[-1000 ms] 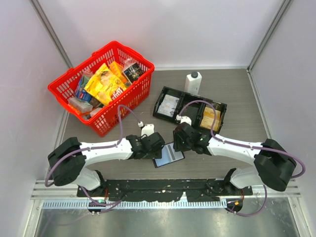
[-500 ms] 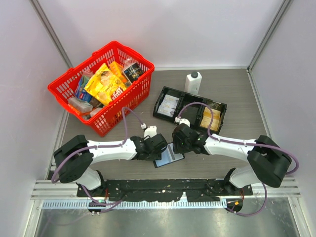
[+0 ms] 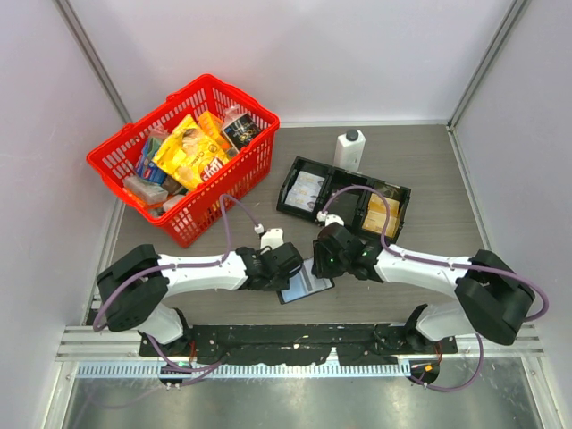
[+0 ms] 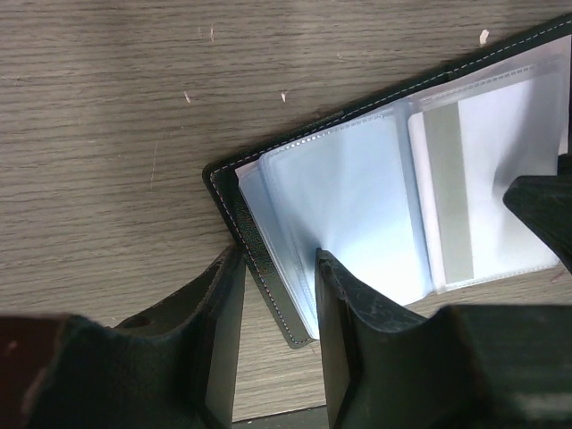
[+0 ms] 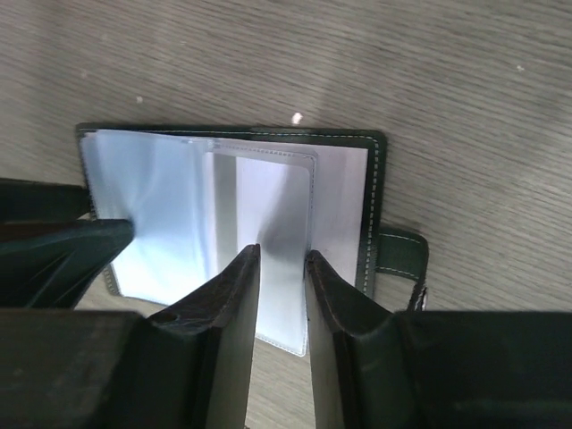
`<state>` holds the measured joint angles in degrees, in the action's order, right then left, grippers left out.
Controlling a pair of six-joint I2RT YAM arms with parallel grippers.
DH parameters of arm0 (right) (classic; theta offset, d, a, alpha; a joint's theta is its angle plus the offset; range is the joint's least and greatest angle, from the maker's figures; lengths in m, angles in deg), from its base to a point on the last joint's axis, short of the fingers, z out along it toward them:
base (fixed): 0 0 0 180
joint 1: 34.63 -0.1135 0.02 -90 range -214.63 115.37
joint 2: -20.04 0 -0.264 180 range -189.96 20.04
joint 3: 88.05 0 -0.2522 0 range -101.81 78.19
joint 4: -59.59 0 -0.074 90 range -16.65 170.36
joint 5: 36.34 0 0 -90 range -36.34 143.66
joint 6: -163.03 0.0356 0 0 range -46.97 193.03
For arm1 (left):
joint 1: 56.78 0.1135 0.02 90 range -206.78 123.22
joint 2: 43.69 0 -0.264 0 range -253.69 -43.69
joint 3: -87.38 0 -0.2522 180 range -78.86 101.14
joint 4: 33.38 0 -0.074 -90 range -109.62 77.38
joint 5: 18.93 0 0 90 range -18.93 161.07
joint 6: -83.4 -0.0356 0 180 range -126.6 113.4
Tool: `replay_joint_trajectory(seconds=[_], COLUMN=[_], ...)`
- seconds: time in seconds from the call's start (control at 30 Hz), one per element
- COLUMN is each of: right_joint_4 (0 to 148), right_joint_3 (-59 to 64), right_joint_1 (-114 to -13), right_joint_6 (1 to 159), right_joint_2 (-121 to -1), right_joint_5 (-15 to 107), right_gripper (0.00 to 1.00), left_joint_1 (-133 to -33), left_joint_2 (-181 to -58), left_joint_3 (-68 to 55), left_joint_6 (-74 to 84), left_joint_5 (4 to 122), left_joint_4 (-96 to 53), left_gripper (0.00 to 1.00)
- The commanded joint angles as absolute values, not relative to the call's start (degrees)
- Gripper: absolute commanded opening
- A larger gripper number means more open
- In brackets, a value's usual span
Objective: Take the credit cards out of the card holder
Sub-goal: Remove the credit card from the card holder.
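Left gripper point(image 4: 279, 259): jaws drawn narrow, straddling the left cover edge of the card holder point(image 3: 307, 284), one finger outside the black cover and the other pressing a crease into a light blue sleeve; whether the edge is actually clamped cannot be told from this angle. Right gripper point(image 5: 282, 257): jaws slightly parted, both tips down on the clear sleeve of the holder's right half, nothing raised between them. Card holder: black, stitched, lying open and flat on the wooden table point(image 3: 429, 179), just on the arm-base side of the long black tray point(image 3: 288, 189); its snap tab point(image 5: 398, 255) juts from the right cover. Credit cards point(image 5: 277, 197): inside the clear sleeves, a white one with a grey stripe visible under the right gripper. White bottle point(image 3: 349, 150), black cap: upright, just beyond the tray. Red basket point(image 3: 241, 179) of packets: left of the tray.
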<state>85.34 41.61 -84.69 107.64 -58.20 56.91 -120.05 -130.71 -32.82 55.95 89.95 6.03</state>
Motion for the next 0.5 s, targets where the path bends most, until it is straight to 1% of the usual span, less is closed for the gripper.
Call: replay_joint_trajectory(seconds=[0.0, 0.17, 0.47], right_joint_4=[81.3, 79.9, 75.9], right_joint_3=[41.0, 41.0, 41.5], right_joint_1=[-84.9, -84.9, -85.0], right_joint_6=[108.2, 108.4, 109.4], right_joint_2=[-54.1, -52.4, -53.4], right_joint_5=[51.6, 48.5, 42.7], right_gripper=[0.31, 0.29, 0.31], left_joint_1=[-120.4, -120.3, -120.3], left_joint_2=[-130.3, -129.9, -129.2], left_joint_3=[-33.8, -34.1, -34.7], left_joint_6=[56.6, 56.9, 57.1], left_joint_5=[89.5, 89.4, 89.4], left_joint_4=[2.8, 2.4, 1.7], left_gripper=[0.38, 0.39, 0.39])
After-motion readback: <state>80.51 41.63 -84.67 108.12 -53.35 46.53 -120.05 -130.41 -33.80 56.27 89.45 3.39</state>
